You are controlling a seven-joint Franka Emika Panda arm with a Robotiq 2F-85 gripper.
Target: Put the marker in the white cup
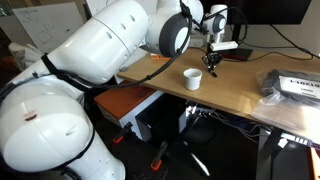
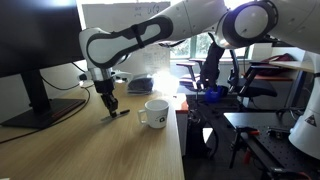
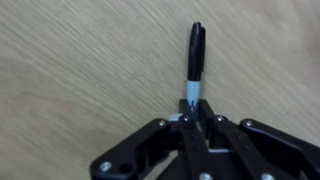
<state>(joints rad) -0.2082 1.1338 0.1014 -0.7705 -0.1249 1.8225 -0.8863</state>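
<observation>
The marker point(image 3: 195, 58) is a slim black pen with a grey end. In the wrist view it sticks out from between my gripper's fingers point(image 3: 188, 118), which are shut on its grey end. In an exterior view the gripper point(image 2: 108, 103) stands over the wooden table with the marker point(image 2: 119, 113) at its tip, near the tabletop. The white cup point(image 2: 155, 113) stands upright to the right of the gripper, a short way off. In an exterior view the cup point(image 1: 192, 78) sits near the table's front edge, with the gripper point(image 1: 212, 62) behind it.
A monitor on a black stand point(image 2: 40, 108) is on the table to the left of the gripper. A packaged item in a bag point(image 1: 295, 86) lies at the table's right. Chairs and desks point(image 2: 215, 70) stand beyond the table's edge.
</observation>
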